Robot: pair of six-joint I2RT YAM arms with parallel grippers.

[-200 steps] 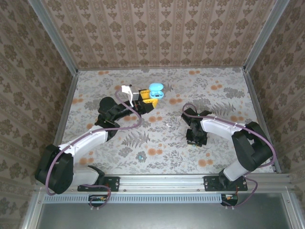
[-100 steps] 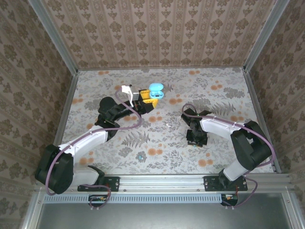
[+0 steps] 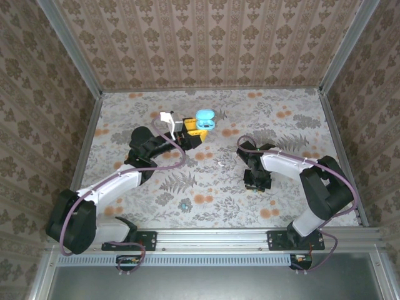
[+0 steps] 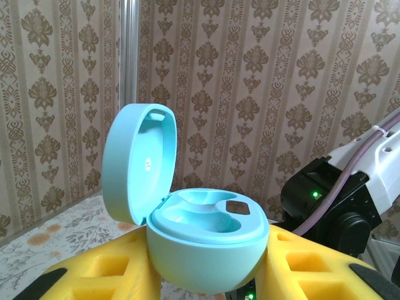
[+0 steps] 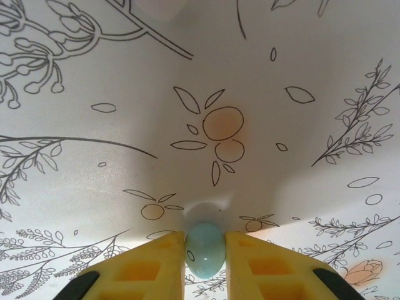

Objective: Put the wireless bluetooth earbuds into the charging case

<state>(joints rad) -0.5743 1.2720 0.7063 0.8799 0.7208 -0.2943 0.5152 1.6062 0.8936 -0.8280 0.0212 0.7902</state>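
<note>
My left gripper (image 4: 206, 278) is shut on the open teal charging case (image 4: 206, 244). Its yellow fingers (image 4: 100, 269) press the case from both sides, the lid (image 4: 134, 162) stands up at the left, and both wells look empty. From above, the case (image 3: 204, 119) hangs over the far middle of the table in the left gripper (image 3: 195, 130). My right gripper (image 5: 205, 256) points down at the tablecloth, shut on a teal earbud (image 5: 205, 250) pinched between its yellow fingertips (image 5: 156, 265). In the top view the right gripper (image 3: 257, 181) is right of centre. A second teal earbud (image 3: 184, 204) lies near the front edge.
A tiny white piece (image 3: 220, 164) lies on the floral tablecloth (image 3: 294, 119) between the two arms. Patterned walls close in the back and both sides. The right arm (image 4: 337, 194) shows behind the case in the left wrist view.
The right gripper has stayed over the same spot. The left arm and the case have not moved.
</note>
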